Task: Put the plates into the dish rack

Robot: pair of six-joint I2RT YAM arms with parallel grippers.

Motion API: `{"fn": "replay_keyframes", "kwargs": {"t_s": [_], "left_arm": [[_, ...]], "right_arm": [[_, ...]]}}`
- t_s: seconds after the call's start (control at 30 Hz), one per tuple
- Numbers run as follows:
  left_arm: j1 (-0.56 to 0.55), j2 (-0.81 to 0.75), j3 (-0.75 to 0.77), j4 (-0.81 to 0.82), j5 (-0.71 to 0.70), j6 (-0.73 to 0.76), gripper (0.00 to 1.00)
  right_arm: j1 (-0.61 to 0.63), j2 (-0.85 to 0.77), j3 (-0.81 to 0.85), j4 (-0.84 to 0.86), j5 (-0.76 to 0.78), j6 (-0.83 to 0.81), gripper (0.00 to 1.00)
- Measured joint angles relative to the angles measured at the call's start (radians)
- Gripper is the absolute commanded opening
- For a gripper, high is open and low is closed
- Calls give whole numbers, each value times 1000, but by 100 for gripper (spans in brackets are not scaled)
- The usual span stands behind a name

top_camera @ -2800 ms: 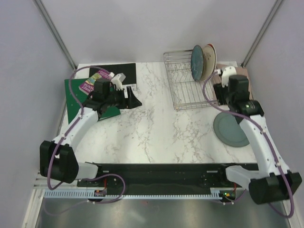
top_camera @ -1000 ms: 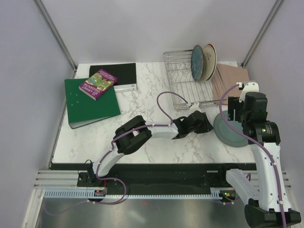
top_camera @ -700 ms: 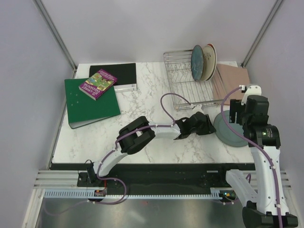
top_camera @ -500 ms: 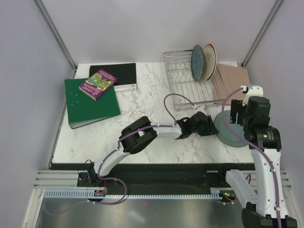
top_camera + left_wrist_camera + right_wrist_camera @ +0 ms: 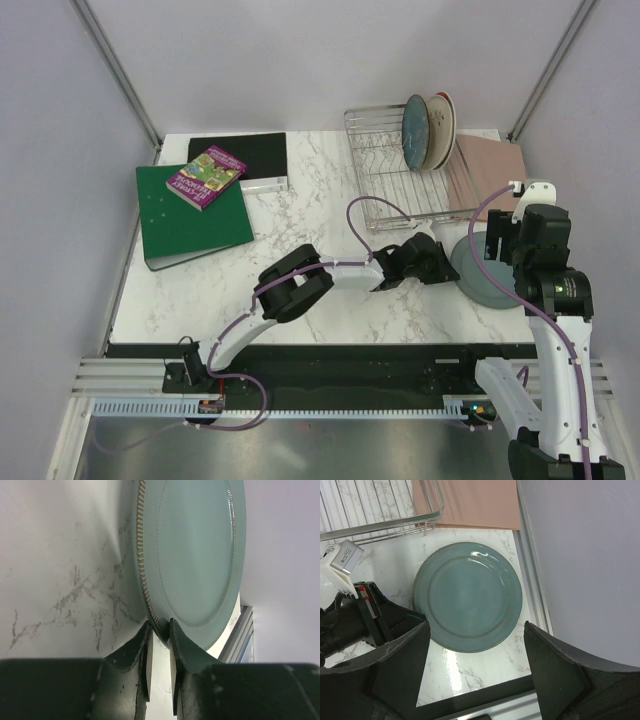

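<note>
The grey-green plate (image 5: 478, 278) lies flat on the marble near the table's right edge, also seen in the left wrist view (image 5: 195, 555) and from above in the right wrist view (image 5: 467, 595). My left gripper (image 5: 160, 627) reaches across the table (image 5: 443, 268) and is shut on the plate's near-left rim, one fingertip below it and one above. My right gripper (image 5: 476, 625) hangs open high over the same plate, touching nothing. The dish rack (image 5: 385, 190) stands behind. A teal-blue plate (image 5: 415, 132) and a cream plate (image 5: 442, 122) stand upright in its far right corner.
A pink board (image 5: 492, 168) lies right of the rack, close behind the plate. A green binder (image 5: 190, 220) with a purple book (image 5: 205, 178) and a black pad (image 5: 245, 152) sit at the far left. The table's right rail (image 5: 535, 605) runs beside the plate.
My left arm swung from the binder across to the right, crept up to the plate's rim and narrowed its jaws onto it. My right arm drew back slightly toward the right.
</note>
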Motion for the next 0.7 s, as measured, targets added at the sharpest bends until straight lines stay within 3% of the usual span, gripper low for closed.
{"fn": "replay_keyframes", "kwargs": {"t_s": [0.17, 0.4, 0.53, 0.7], "left_arm": [[7, -39, -66, 14, 6, -30, 2], [69, -249, -358, 16, 128, -68, 2], [139, -398, -579, 41, 195, -84, 2], [261, -589, -879, 47, 242, -82, 2]], "right_arm": [[0, 2, 0, 0, -2, 2, 83], [0, 3, -20, 8, -42, -4, 82], [0, 27, -46, 24, -144, -29, 83], [0, 158, -74, 60, -392, -45, 85]]}}
